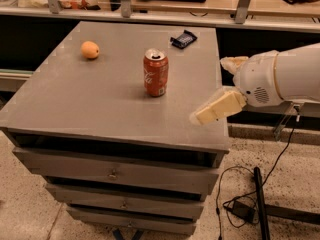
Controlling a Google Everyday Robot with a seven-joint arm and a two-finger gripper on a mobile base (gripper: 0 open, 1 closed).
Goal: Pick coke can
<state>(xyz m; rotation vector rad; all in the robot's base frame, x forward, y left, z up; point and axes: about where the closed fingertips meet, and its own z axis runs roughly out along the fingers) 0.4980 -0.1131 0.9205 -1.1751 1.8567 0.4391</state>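
Observation:
The coke can [156, 73] stands upright near the middle of the grey table top [100, 99]; it is red-orange with white script and a silver top. My gripper [209, 89] is at the table's right edge, to the right of the can and a little nearer the front, about a can's height away from it. Its two cream fingers are spread apart and hold nothing; the lower finger [218, 107] reaches over the table's edge and the upper finger [232, 63] is behind it. The white arm extends off to the right.
A round orange fruit [90, 49] lies at the back left of the table. A dark snack packet [183, 38] lies at the back right. The table is a drawer cabinet [115, 171]. Black cables [240, 204] lie on the floor at the right. A shelf runs behind.

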